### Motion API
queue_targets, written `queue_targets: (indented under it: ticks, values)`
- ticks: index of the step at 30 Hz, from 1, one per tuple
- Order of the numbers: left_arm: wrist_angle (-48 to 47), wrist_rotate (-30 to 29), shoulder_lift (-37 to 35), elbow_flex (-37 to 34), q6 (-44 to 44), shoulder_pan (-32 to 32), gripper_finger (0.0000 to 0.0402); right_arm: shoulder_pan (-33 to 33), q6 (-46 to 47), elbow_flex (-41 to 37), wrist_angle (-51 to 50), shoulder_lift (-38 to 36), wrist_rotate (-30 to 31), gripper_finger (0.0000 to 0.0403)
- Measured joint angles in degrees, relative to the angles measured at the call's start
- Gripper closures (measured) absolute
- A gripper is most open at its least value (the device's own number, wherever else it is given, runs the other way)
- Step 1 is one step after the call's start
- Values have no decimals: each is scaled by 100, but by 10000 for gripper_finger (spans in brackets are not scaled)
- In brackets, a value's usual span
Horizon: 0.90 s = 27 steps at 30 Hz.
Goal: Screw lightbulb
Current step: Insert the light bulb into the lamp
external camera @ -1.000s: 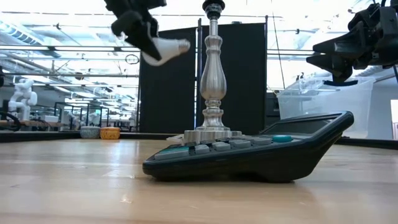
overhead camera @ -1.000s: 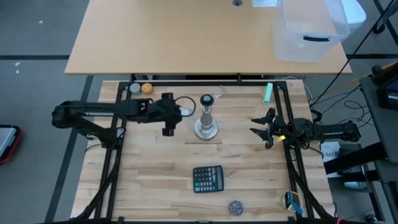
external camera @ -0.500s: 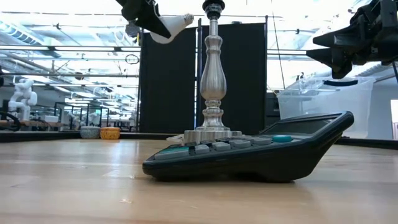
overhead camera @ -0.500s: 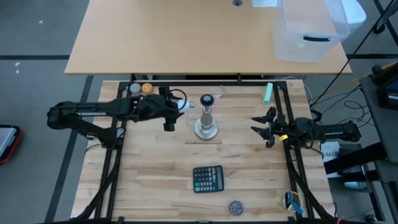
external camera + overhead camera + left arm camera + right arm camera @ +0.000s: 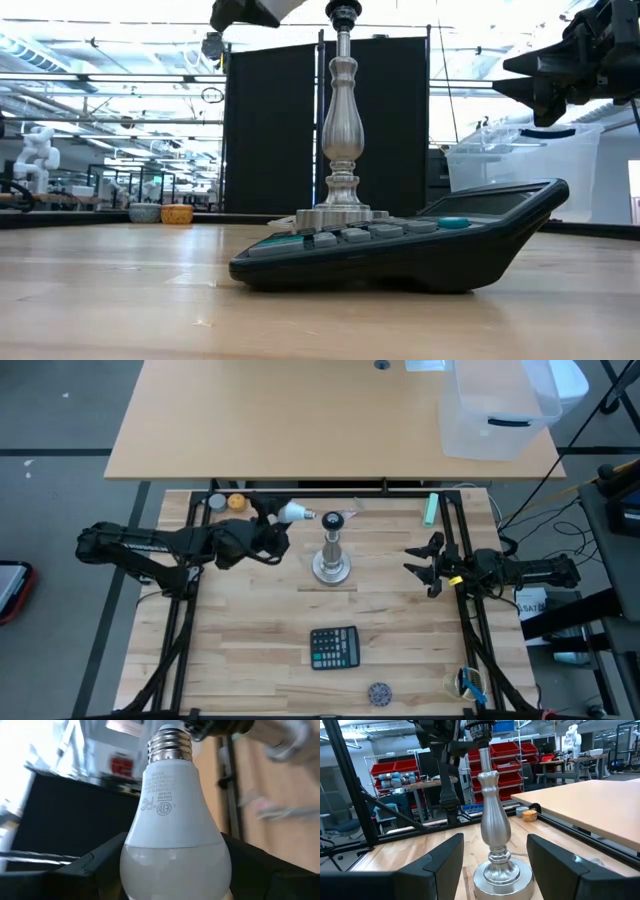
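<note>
The lightbulb (image 5: 172, 820), frosted white with a silvery screw base, sat clamped in the left gripper (image 5: 272, 523) near the table's (image 5: 250, 630) far edge, beside the silver stand (image 5: 331, 555). The right gripper (image 5: 425, 564) waited open at the right edge.

I see a pale wooden worktop (image 5: 250, 650). A silver stand (image 5: 332, 563) sits near its middle, a calculator (image 5: 334, 648) toward the front edge, a small orange pot (image 5: 236, 502) at the back left corner.

Lightbulb (image 5: 262, 10) and left end effector (image 5: 232, 12) cut off at low view's upper edge
</note>
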Motion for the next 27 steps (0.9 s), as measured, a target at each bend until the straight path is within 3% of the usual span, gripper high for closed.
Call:
queue_targets:
  ticks: [7, 17, 21, 27]
  values:
    - [886, -252, 0, 0, 2016, -66, 124, 0, 13, 0, 7, -1, -2, 190]
    - [1313, 129, 2, 0, 3061, -66, 124, 0, 13, -2, 390, -1, -2, 190]
    - [1653, 264, 2, 0, 2988, -144, 124, -1, 259, 0, 799, 1, 0, 190]
    - [1915, 856, 3, 0, 1352, -289, 124, 0, -9, 0, 1544, 1, 2, 190]
